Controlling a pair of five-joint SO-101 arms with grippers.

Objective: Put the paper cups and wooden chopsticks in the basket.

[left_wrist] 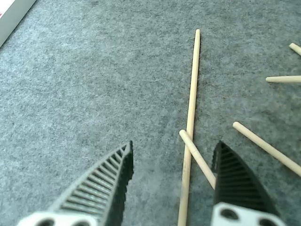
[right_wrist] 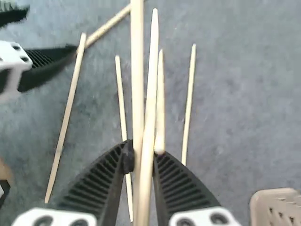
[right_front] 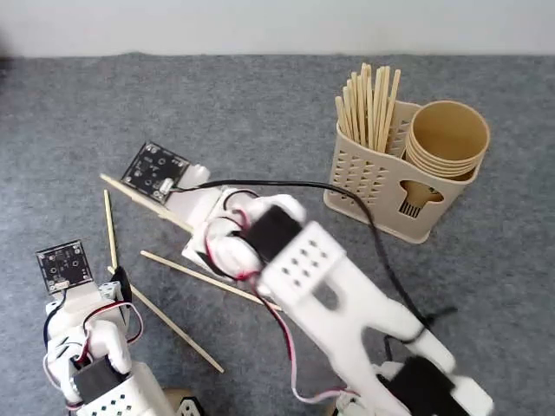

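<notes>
Grey fabric covers the counter. The basket stands at the far right, with stacked paper cups in its right compartment and upright chopsticks in its left. The right tool is clamped on a held chopstick at the left centre. The left tool, jaws apart, hangs over loose chopsticks lying at the near left.

Illumination is bright, even and diffuse over the grey carpet. The loose wooden chopsticks throw thin, soft shadows close alongside. The basket shades the carpet faintly at its base.
</notes>
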